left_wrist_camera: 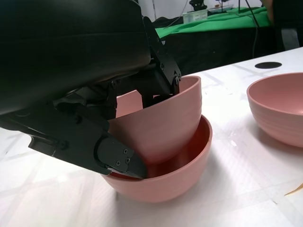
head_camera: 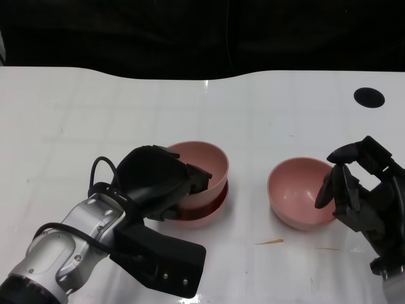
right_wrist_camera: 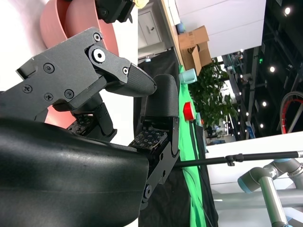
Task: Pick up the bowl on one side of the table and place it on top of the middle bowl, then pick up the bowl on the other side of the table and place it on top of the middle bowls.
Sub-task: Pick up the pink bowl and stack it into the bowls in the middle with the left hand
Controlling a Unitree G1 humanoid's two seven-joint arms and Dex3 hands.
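Three pink bowls are on the white table. The middle bowl (head_camera: pixel 212 212) sits upright on the tabletop, its inside darker and reddish. A second bowl (head_camera: pixel 202 166) rests tilted inside it, leaning on the lower rim with its opening turned partly sideways. The third bowl (head_camera: pixel 299 191) stands upright by itself, well apart to the right.

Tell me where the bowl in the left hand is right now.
In the head view, the held bowl sits tilted inside the middle bowl, left of centre on the table, gripped by the left hand; the remaining bowl stands to its right.
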